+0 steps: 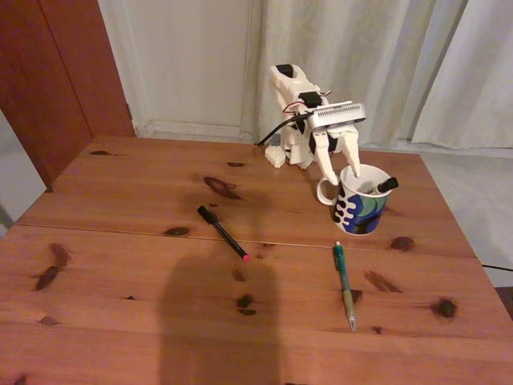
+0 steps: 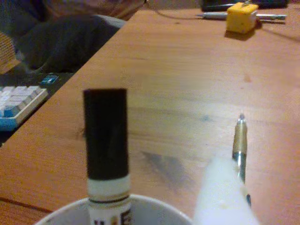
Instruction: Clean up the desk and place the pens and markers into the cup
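The white marker with the black cap (image 1: 385,185) stands inside the patterned cup (image 1: 361,207) at the desk's (image 1: 120,265) far right, with its cap leaning over the right rim. Directly above the cup's left rim my gripper (image 1: 345,173) hangs open, holding nothing. The black pen with the red tip (image 1: 223,233) lies diagonally mid-desk. In front of the cup lies the teal pen (image 1: 345,285). In the wrist view the marker (image 2: 105,140) rises from the cup's white rim (image 2: 154,205), a blurred white finger (image 2: 225,197) shows at the lower right, and the teal pen (image 2: 240,145) lies beyond it.
A shadow (image 1: 212,321) covers the desk's near middle. The wrist view shows a yellow block (image 2: 241,18) and a tool at the far edge, a keyboard (image 2: 18,103) off the desk's left side, and a person's dark clothing (image 2: 61,37).
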`<state>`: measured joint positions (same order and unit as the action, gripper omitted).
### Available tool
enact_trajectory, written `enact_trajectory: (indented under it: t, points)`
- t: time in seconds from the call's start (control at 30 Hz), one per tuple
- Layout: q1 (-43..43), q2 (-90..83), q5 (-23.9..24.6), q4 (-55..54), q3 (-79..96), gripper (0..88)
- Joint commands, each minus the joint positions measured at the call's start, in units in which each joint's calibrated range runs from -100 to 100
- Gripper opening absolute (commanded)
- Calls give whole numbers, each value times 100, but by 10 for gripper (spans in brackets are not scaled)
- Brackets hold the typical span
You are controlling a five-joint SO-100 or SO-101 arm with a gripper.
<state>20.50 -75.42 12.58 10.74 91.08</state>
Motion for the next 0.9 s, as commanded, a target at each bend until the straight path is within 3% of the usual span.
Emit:
enact_trajectory:
  t: [0.0,0.27,0.57,0.87]
  points:
    - [-51,50,-58,-141,-416,176]
    - [-253,1307,-823,-3,-1020,177]
    - [-622,4088,-1761,2483,-3689,181]
    - [-992,5958,-2012,3713,-6079,183]
